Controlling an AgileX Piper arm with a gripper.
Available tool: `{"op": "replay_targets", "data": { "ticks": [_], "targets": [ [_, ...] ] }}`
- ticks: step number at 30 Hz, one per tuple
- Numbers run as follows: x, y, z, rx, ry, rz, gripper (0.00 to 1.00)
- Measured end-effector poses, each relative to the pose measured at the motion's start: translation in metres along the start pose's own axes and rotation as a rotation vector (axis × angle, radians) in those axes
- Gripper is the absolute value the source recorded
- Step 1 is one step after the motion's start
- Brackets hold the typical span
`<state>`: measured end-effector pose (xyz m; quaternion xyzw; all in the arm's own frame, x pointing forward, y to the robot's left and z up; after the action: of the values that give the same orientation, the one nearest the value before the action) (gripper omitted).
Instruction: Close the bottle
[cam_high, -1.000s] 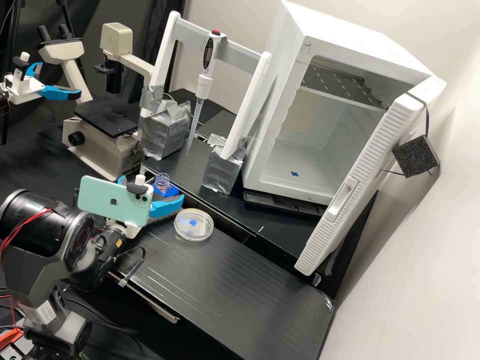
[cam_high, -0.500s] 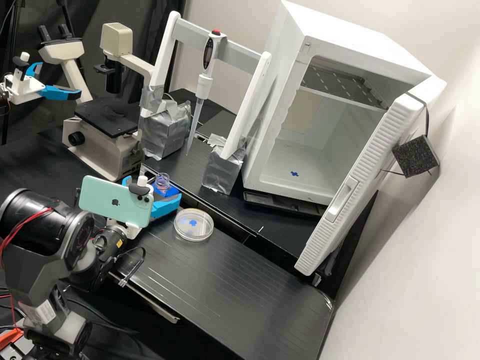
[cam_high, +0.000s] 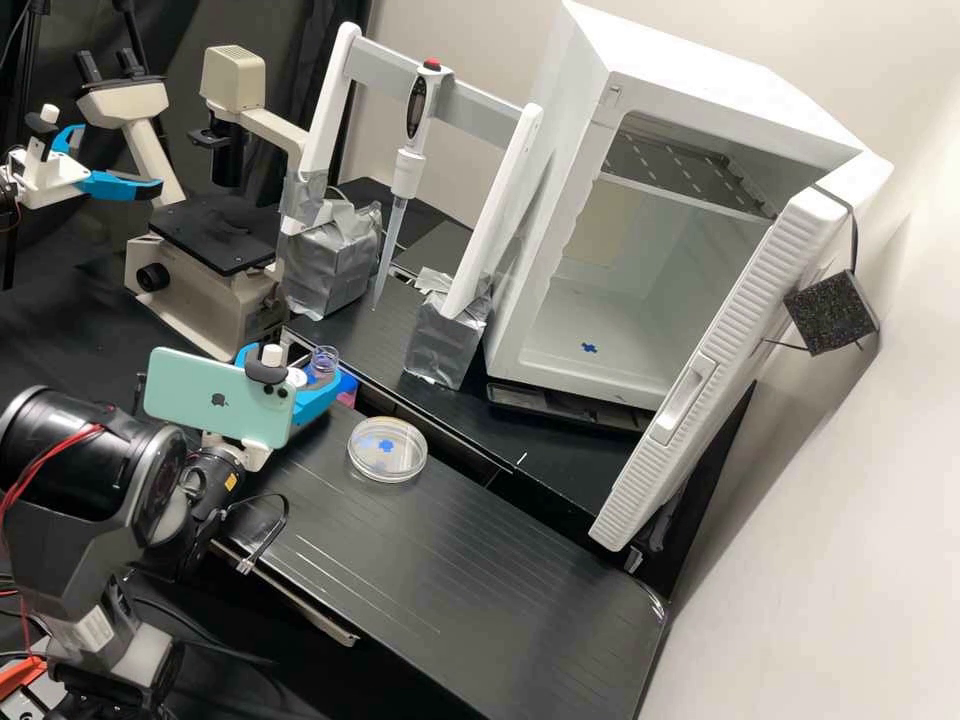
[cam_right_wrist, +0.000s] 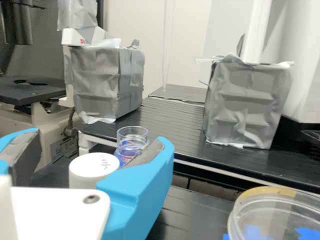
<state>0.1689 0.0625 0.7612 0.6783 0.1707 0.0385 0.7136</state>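
Note:
The gripper (cam_high: 290, 364) is at the left end of the bench, close in front of the bottle (cam_high: 323, 360), with a white cap (cam_high: 296, 377) by its fingers. In the wrist view the gripper (cam_right_wrist: 96, 142) stands open, and the white cap (cam_right_wrist: 93, 169) is between its fingers, nearer one finger, with a gap to the other. Past that finger rises the clear, uncapped neck of the bottle (cam_right_wrist: 132, 134); the finger hides its lower part. A blue holder (cam_high: 348, 383) shows around the bottle's base, partly covered by the gripper.
A clear petri dish (cam_high: 388, 449) lies on the bench beside the gripper. Behind stand foil-wrapped blocks (cam_high: 446, 340) with a pipette (cam_high: 404, 170) hanging between white posts, a microscope (cam_high: 205, 270) and an open white cabinet (cam_high: 540, 310).
The gripper has shifted left in the high view, and its fingers have drawn somewhat closer together. The white cap by them has come into sight. The bottle has stayed in place.

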Motion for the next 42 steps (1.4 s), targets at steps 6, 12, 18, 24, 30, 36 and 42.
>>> {"op": "replay_targets", "data": {
  "ticks": [6, 12, 18, 24, 30, 36, 42],
  "targets": [
    [0.0, -0.0001, -0.0001, 0.0, 0.001, 0.0, 0.0],
    [0.0003, -0.0007, 0.0005, 0.0, -0.003, -0.004, 0.0],
    [0.0016, -0.0044, 0.0036, -0.002, -0.021, -0.025, 0.0],
    [0.0017, -0.0049, 0.004, -0.002, -0.023, -0.028, 0.0],
    [0.0018, -0.0043, 0.0046, -0.001, -0.027, -0.024, 0.0],
    [0.0018, -0.0043, 0.0046, -0.001, -0.027, -0.024, 0.0],
    [0.0006, -0.0005, 0.004, -0.002, -0.027, -0.008, 0.0]
  ]
}}
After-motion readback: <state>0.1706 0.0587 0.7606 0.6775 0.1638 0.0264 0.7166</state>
